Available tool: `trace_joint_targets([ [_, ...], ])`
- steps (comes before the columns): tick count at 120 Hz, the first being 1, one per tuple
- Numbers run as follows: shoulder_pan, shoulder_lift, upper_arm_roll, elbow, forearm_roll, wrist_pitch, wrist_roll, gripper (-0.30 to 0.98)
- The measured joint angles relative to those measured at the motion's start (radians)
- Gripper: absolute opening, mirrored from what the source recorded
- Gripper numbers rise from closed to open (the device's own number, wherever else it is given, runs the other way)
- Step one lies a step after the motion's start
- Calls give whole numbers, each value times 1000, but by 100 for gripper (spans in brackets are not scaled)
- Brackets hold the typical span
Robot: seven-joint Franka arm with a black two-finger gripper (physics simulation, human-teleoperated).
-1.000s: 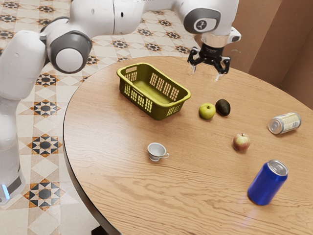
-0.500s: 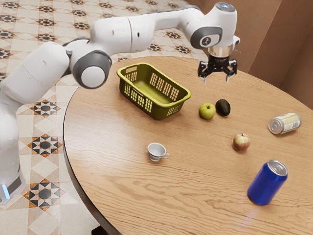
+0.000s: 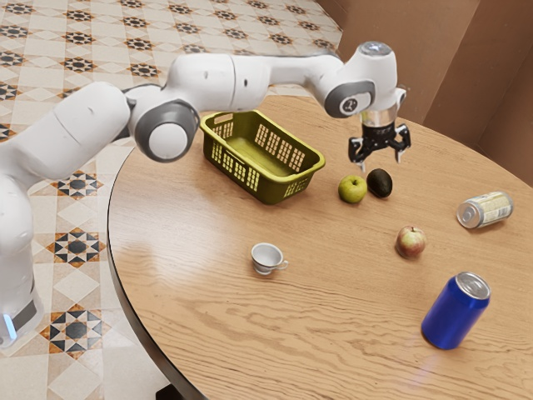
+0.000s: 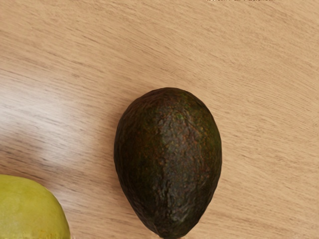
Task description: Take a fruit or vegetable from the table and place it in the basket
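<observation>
So the pincer (image 3: 381,163) is open with nothing in its grip, hanging right above the avocado (image 3: 380,183), which imo is the pick. That one's on the table (image 3: 191,275), just beside the green apple (image 3: 352,189) but with a bit of a gap. Progress-wise? Lining up looks pretty much sorted, but that's about it tbh. Left to do: drop down around the avocado, close on it, lift, carry it over to the green basket (image 3: 271,190) and let go. Nothing's been picked up yet, so most of the job's ahead.
</observation>
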Motion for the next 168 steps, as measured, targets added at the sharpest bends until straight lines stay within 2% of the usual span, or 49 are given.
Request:
trace_joint_targets([
  [45, 65, 45, -30, 10, 7, 69, -40, 69],
  [121, 67, 133, -80, 31, 8, 204, -60, 68],
  [141, 74, 146, -80, 28, 8, 214, -63, 59],
  [168, 74, 156, -79, 26, 8, 218, -66, 63],
])
